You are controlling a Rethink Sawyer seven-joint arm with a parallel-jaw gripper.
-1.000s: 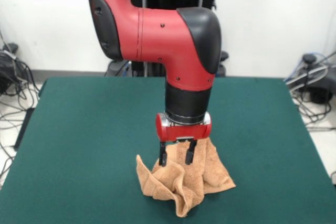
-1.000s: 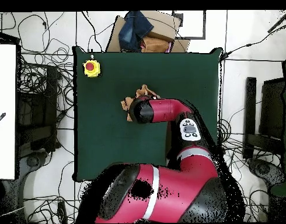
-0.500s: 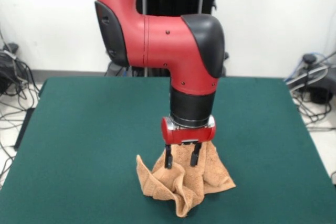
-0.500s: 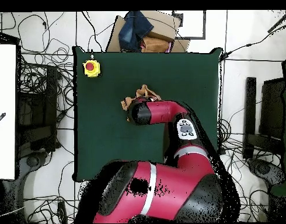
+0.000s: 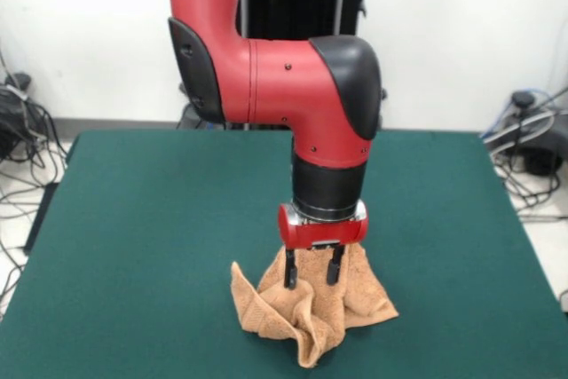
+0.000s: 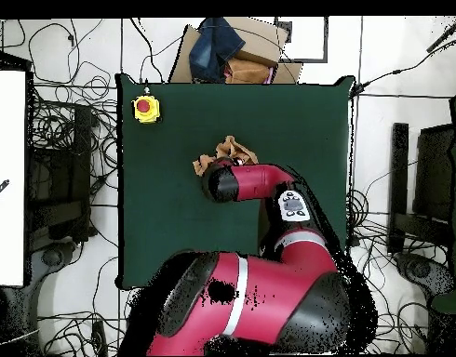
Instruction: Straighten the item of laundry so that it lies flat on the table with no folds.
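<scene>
We find the towel (image 5: 312, 306) bunched in a crumpled heap on the near part of the table (image 5: 142, 219), with raised ridges and a folded tongue of cloth pointing toward the table's near edge. In the overhead view the towel (image 6: 224, 152) shows only as a small wad beside the arm's wrist, the rest hidden beneath it. The task is far from done — no part of the cloth lies flat.

The gripper (image 5: 311, 270) stands upright over the top of the heap, its two fingers spread, their tips down at the upper folds. We cannot tell whether any cloth sits between them yet.

Risks we judge from here:
- If the fingers close on a ridge made of several layers, lifting would carry the whole bundle instead of opening it.
- A shallow pinch on thick terry cloth could slip out under the towel's own weight.
- Dragging toward the near edge could pull cloth off the table.

A yellow box with a red button (image 6: 145, 109) sits well apart from the work — no hazard.
</scene>
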